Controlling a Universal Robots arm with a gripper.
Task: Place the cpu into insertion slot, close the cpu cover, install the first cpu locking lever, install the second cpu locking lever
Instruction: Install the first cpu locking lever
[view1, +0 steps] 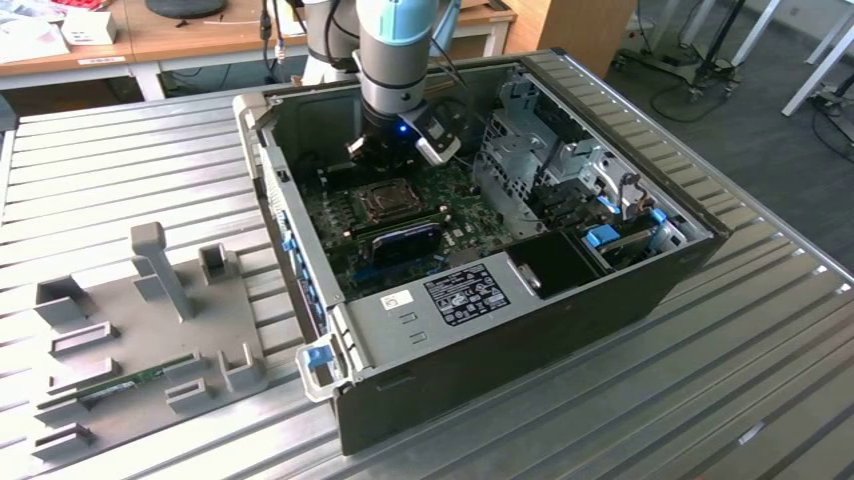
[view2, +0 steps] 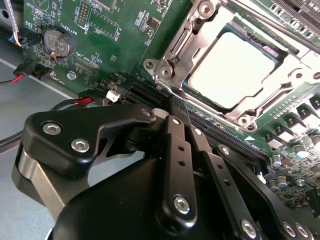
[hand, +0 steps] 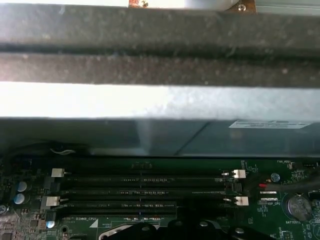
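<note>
Silvery cpu cover (view2: 195, 37) lies over the cpu (view2: 235, 67) (seated); end effector (view2: 173, 107) pinched closed beside it.

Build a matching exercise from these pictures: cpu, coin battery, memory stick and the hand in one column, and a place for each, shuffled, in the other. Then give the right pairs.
Things
1. cpu
2. coin battery
3. memory stick
4. hand

Places
A. on the grey fixture outside the computer case
B. by a corner of the cpu cover, above the black memory slots
C. on the green board, round and silvery
D. under the cover, showing through its cut-out

Pairs: 1-D, 2-C, 3-A, 4-B
</note>
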